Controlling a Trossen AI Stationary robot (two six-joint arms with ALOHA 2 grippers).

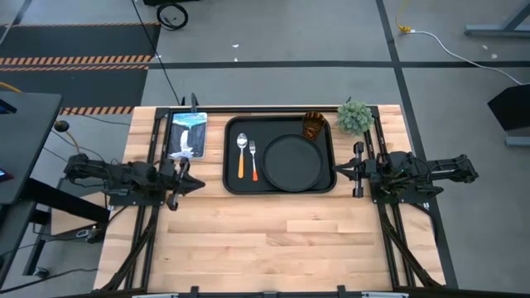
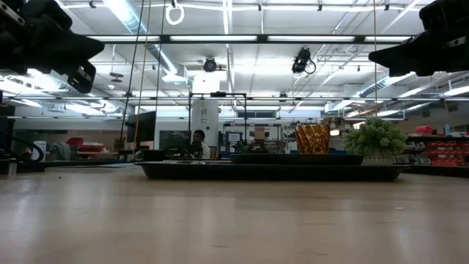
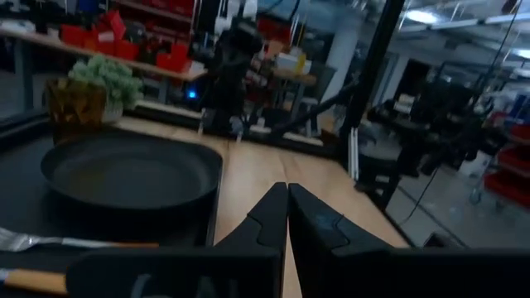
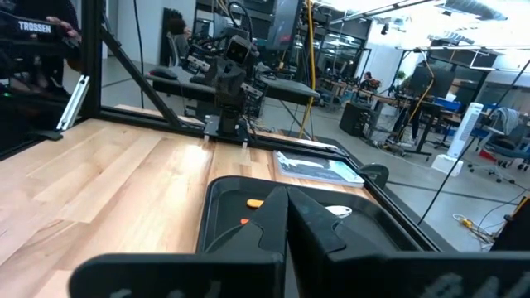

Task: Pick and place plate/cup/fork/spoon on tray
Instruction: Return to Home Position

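Plate (image 1: pixel 293 161) on tray (image 1: pixel 234 182), between left claw (image 1: pixel 197 184) and right claw (image 1: pixel 339 170).

Counter (image 1: pixel 273 232): pale wood planks, smooth, satin sheen seen in the low view. Tray (image 1: pixel 234 184): black, looks plastic, smooth, slight gloss on rim. Plate (image 1: pixel 294 162): matt black, no glare noted. Cup (image 1: pixel 314 126): translucent amber, glossy, faceted surface, looks plastic. Spoon (image 1: pixel 242 154) and fork (image 1: pixel 253 160): bright metal heads, matt orange handles. Plant (image 1: pixel 354 117) past the right tool (image 1: pixel 337 169): fuzzy green foliage, rough texture. Booklet (image 1: pixel 187 135) beside the left tool (image 1: pixel 201 184): glossy printed paper. Both tools: dark matt plastic, smooth. Frame rails: black metal, matt.
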